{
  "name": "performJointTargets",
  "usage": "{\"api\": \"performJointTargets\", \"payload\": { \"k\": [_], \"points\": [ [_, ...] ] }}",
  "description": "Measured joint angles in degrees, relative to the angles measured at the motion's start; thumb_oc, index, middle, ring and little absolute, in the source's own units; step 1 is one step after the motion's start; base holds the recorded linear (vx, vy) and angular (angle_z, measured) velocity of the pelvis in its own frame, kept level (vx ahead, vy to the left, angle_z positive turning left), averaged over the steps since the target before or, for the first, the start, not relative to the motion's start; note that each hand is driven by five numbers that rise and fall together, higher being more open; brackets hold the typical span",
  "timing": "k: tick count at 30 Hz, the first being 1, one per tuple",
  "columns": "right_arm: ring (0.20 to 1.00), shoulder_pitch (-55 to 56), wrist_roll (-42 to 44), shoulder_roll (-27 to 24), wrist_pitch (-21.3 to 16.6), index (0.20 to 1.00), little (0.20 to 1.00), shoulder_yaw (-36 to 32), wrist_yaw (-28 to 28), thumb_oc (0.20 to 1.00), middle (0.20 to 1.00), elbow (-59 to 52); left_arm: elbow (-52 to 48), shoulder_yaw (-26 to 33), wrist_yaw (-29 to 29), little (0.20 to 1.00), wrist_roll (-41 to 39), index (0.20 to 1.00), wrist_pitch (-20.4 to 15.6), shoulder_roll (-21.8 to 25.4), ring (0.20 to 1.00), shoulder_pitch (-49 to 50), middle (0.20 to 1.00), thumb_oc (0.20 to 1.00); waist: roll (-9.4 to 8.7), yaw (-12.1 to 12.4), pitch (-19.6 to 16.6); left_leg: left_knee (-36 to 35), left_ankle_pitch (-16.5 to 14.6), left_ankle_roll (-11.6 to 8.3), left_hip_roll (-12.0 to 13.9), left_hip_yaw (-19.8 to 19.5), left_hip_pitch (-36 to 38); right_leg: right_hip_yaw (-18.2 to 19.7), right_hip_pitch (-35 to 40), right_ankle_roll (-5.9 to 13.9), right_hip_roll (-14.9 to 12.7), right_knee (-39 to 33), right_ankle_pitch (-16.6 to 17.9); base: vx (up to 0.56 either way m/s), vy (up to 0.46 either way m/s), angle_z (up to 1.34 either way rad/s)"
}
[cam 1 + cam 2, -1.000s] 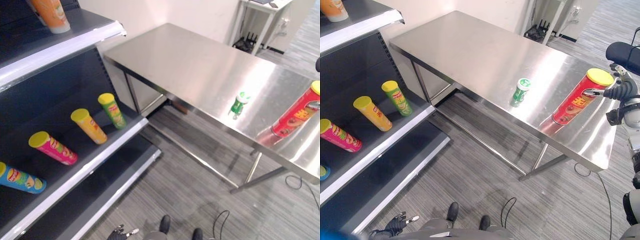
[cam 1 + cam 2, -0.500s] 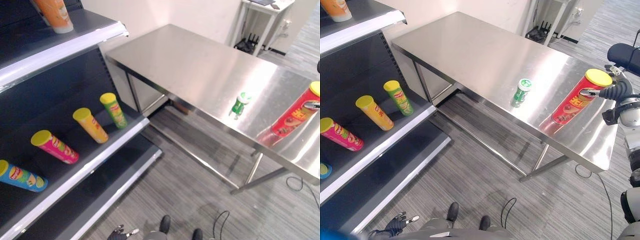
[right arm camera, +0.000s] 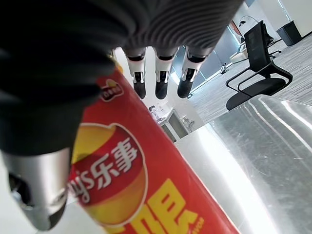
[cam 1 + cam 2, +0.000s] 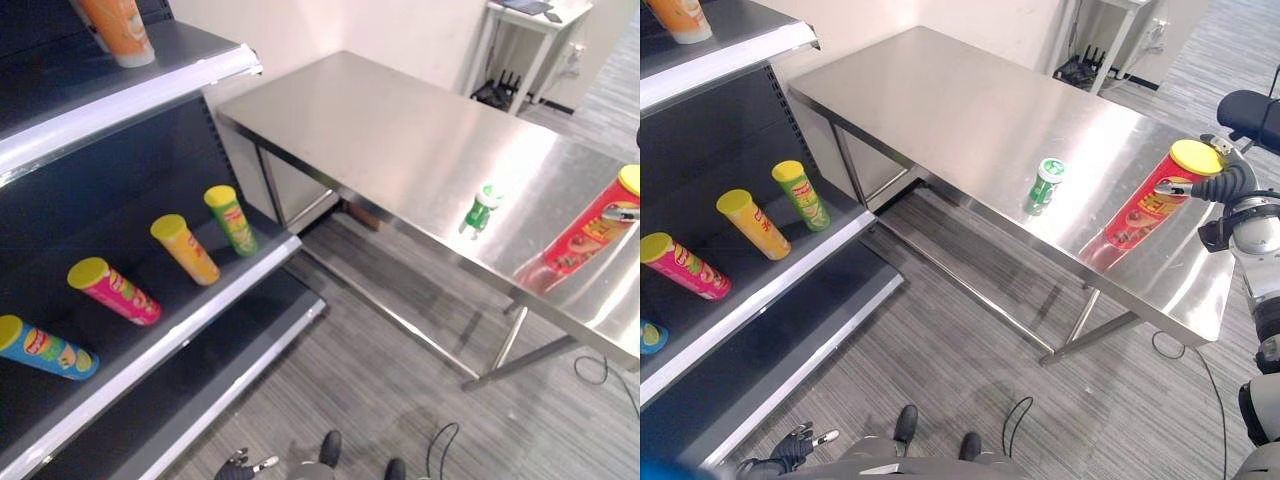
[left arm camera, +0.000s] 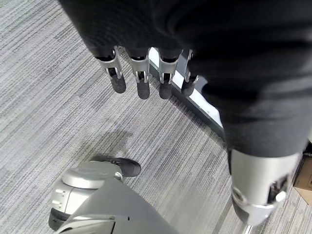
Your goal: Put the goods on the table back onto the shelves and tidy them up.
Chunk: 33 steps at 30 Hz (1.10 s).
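Four tubes (image 4: pixel 750 222) are already laid on the mid shelf (image 4: pixel 790 280) and an orange item (image 4: pixel 118 30) stands on the top shelf, but two goods are left on the surface (image 4: pixel 960 110): a small green can (image 4: pixel 1044 184) and a tall red can (image 4: pixel 1152 205) nr the right edge. The right hand (image 4: pixel 1225 185) is set against the red can's top, fingers relaxed, not yet curled round it. The left hand (image 5: pixel 141 73) hangs low over the floor, fingers slack, w/ nothing held; shelving and tidying are judged mostly still to be done.

R hand (image 4: pixel 1230 183) at red can (image 4: pixel 1151 204) on table (image 4: pixel 970 110) (small green can (image 4: pixel 1043 184) nearby), fingers touching it.
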Motion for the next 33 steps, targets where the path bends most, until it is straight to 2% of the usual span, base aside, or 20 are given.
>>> {"api": "performJointTargets", "payload": {
  "k": [18, 19, 20, 21, 33],
  "points": [
    [1.0, -2.1, 1.2, 2.1, 0.3, 1.0, 1.0, 0.3, -0.1, 1.0, 1.0, 2.7, -0.1, -0.4, 0.0, 1.0, -1.8, 1.0, -0.1, 0.0, 1.0, 0.0, 1.0, 1.0, 0.12, 0.3, -0.1, 0.2, 0.2, 0.13, 0.0, -0.1, 0.0, -0.1, 0.1, -0.07, 0.0, 0.0, 0.0, 0.0, 0.0, 0.0],
    [0.733, -2.1, 1.2, 2.1, 0.3, 0.733, 0.733, 0.3, -0.1, 0.733, 0.733, 2.8, -0.1, -0.4, 0.0, 1.0, -1.9, 1.0, -0.1, 0.0, 1.0, 0.0, 1.0, 1.0, 0.13, 0.3, -0.1, 0.2, 0.2, 0.12, 0.0, -0.1, 0.0, -0.1, 0.1, -0.08, 0.1, 0.0, 0.1, 0.0, 0.0, 0.0],
    [0.335, -2.1, 1.2, 2.1, 0.4, 0.335, 0.335, 0.3, -0.1, 0.335, 0.335, 2.8, -0.1, -0.4, 0.0, 1.0, -2.0, 1.0, -0.1, 0.0, 1.0, 0.0, 1.0, 1.0, 0.14, 0.4, -0.1, 0.2, 0.2, 0.09, 0.0, -0.1, 0.0, -0.1, 0.1, -0.1, 0.1, 0.0, 0.1, 0.0, 0.0, 0.0],
    [0.2, -2.1, 1.2, 2.1, 0.4, 0.2, 0.2, 0.3, -0.1, 0.2, 0.2, 2.8, -0.1, -0.4, 0.0, 1.0, -2.0, 1.0, -0.1, 0.0, 1.0, 0.0, 1.0, 1.0, 0.14, 0.4, -0.1, 0.2, 0.2, 0.07, 0.0, -0.1, 0.0, -0.1, 0.1, -0.13, 0.1, 0.0, 0.1, 0.0, 0.0, 0.0],
    [0.2, -2.9, 1.0, 2.2, 0.7, 0.2, 0.2, 0.4, -0.5, 0.2, 0.2, 3.0, -0.1, -0.3, 0.1, 1.0, -2.1, 1.0, -0.1, 0.0, 1.0, 0.2, 1.0, 1.0, 0.22, 0.8, -0.3, 0.1, 0.2, 0.02, 0.1, -0.1, 0.0, -0.1, 0.1, -0.21, 0.1, 0.0, 0.1, 0.0, 0.0, 0.0]
  ]
}}
